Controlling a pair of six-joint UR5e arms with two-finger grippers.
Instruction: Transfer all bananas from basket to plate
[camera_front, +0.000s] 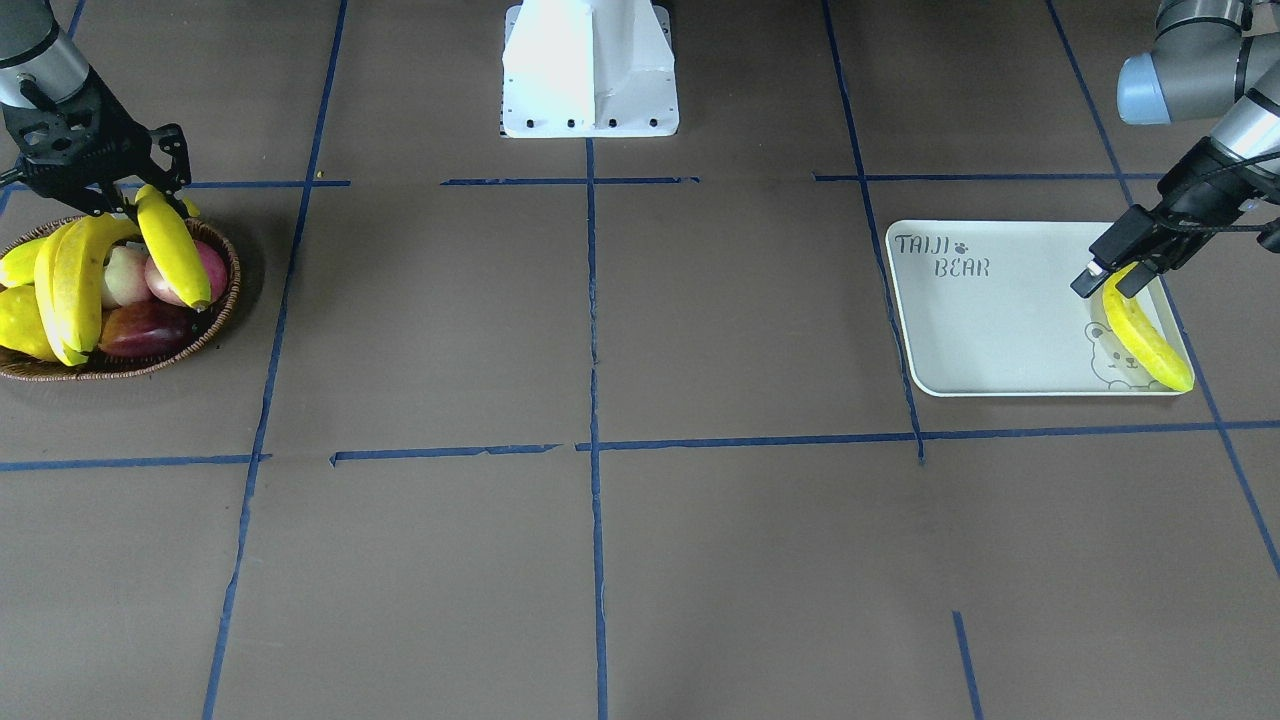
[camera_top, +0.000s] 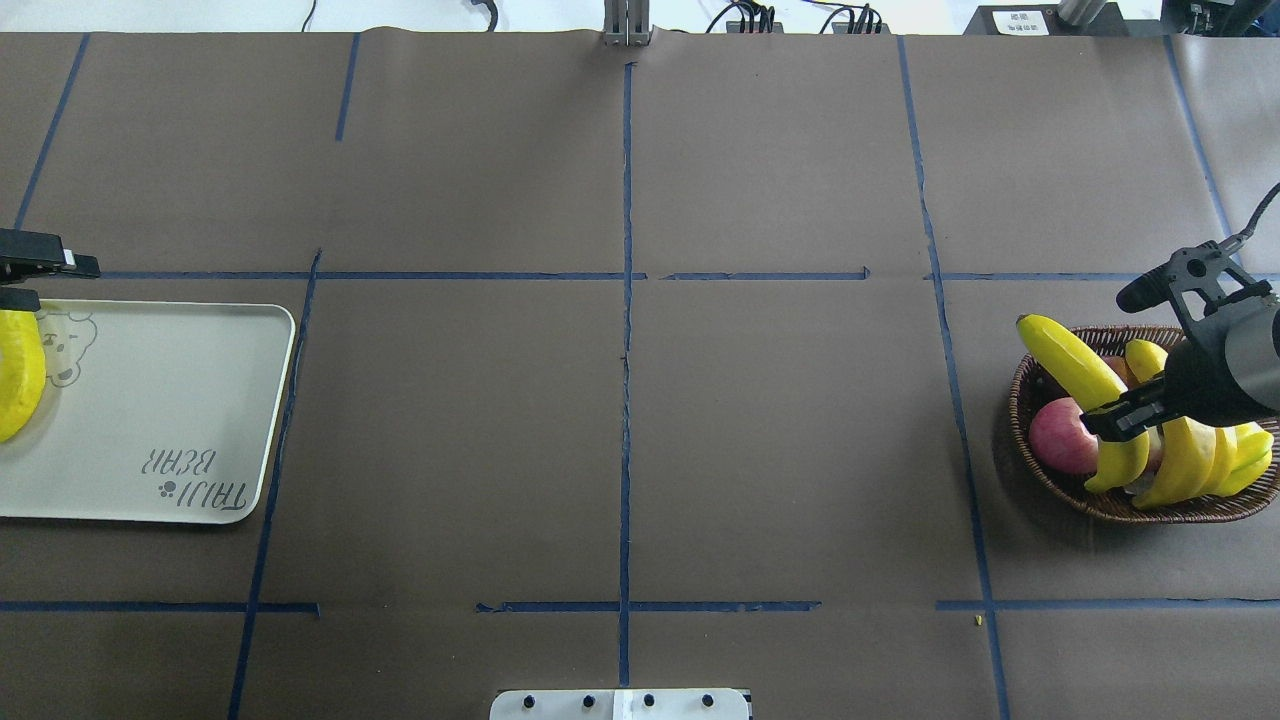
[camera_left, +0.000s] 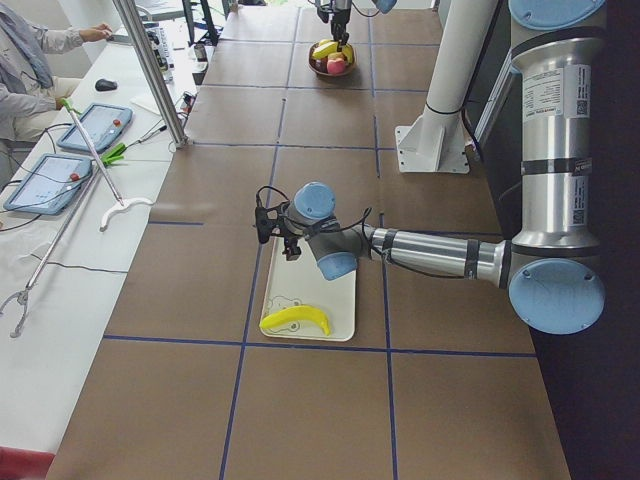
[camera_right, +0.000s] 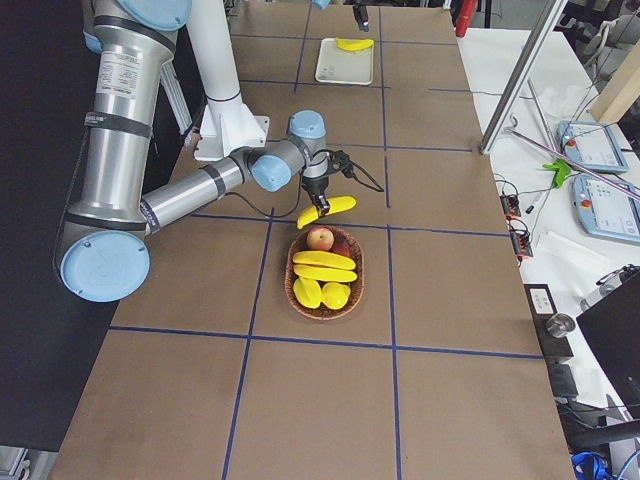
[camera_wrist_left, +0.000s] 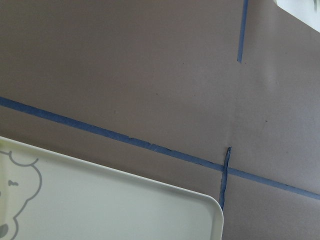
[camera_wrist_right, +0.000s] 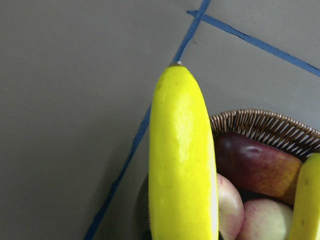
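My right gripper (camera_front: 140, 195) is shut on one end of a banana (camera_front: 172, 245) and holds it tilted above the side of the wicker basket (camera_front: 225, 300) facing the plate. The overhead view shows the same gripper (camera_top: 1118, 412), banana (camera_top: 1070, 365) and basket (camera_top: 1030, 400). The right wrist view shows that banana (camera_wrist_right: 182, 160) up close. Two more bananas (camera_front: 75, 280) lie in the basket. One banana (camera_front: 1145, 335) lies on the "TAIJI BEAR" plate (camera_front: 990, 320), over the bear outline. My left gripper (camera_front: 1105, 285) is open and empty just above that banana's end.
Red apples (camera_front: 190, 265), a dark red fruit (camera_front: 145, 325) and lumpy yellow fruits (camera_front: 20, 320) fill the basket. The robot's white base (camera_front: 590, 70) stands at the table's back middle. Basket and plate sit at opposite ends of the brown table. An operator sits beyond the table's edge.
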